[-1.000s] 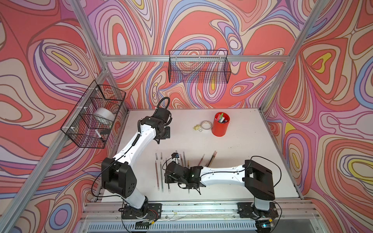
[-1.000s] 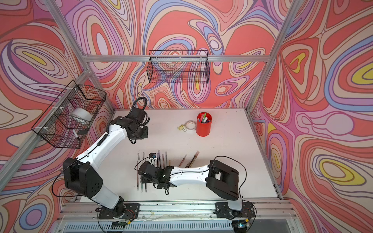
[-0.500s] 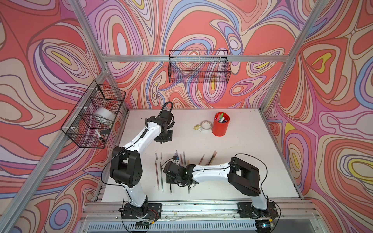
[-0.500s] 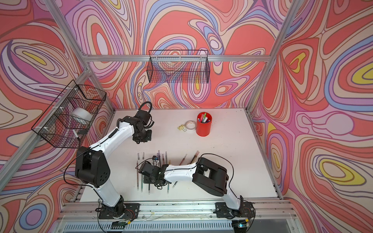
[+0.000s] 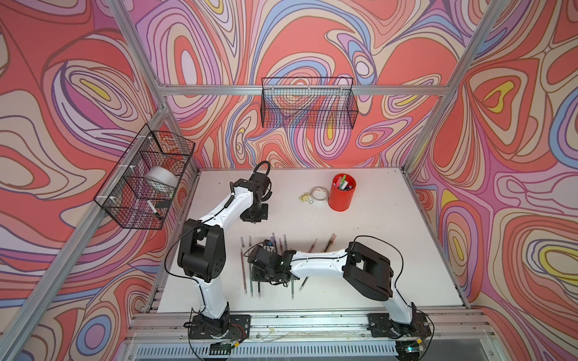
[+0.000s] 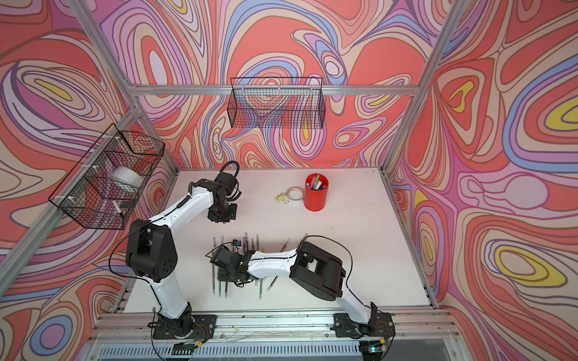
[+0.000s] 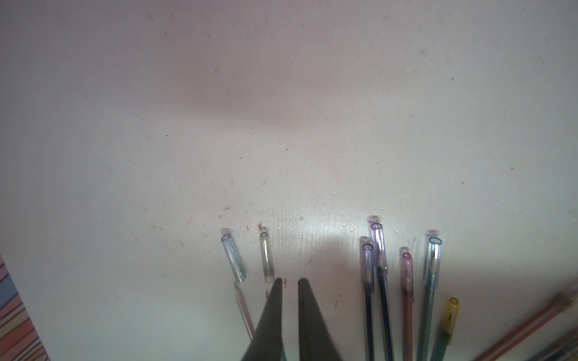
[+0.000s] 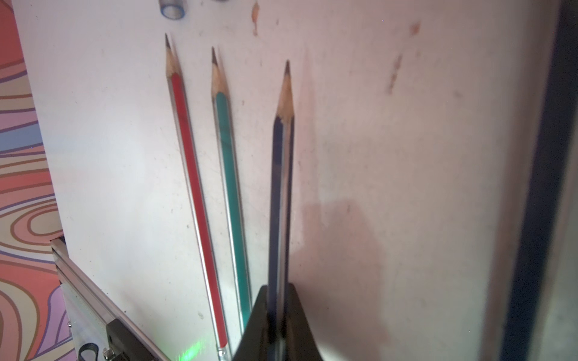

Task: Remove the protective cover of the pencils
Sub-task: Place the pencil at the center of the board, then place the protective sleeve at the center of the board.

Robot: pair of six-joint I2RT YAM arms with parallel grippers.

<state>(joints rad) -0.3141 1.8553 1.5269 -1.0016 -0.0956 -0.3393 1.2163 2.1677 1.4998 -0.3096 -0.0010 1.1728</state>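
Several pencils (image 5: 250, 268) lie side by side near the table's front. My right gripper (image 8: 278, 287) is shut on a dark blue pencil (image 8: 281, 187) whose sharpened tip is bare. Beside it lie a red pencil (image 8: 194, 193) and a green pencil (image 8: 231, 200), also bare. In the left wrist view, two loose clear covers (image 7: 233, 258) (image 7: 266, 257) lie on the table. Several pencils to one side still wear a cover (image 7: 367, 268). My left gripper (image 7: 289, 281) hovers behind the row, shut, with nothing visible between its fingertips. In a top view it is at the rear left (image 5: 255, 215).
A red cup (image 5: 342, 192) of markers stands at the back right, with a tape ring (image 5: 319, 193) and a yellow clip (image 5: 305, 198) beside it. Wire baskets hang on the left wall (image 5: 144, 184) and the back wall (image 5: 308, 104). Two more pencils (image 5: 328, 243) lie right of the row.
My right gripper has come down at the pencil row with the dark pencil in it. The left arm has swung round at its base, and its gripper has shifted slightly toward the pencils.
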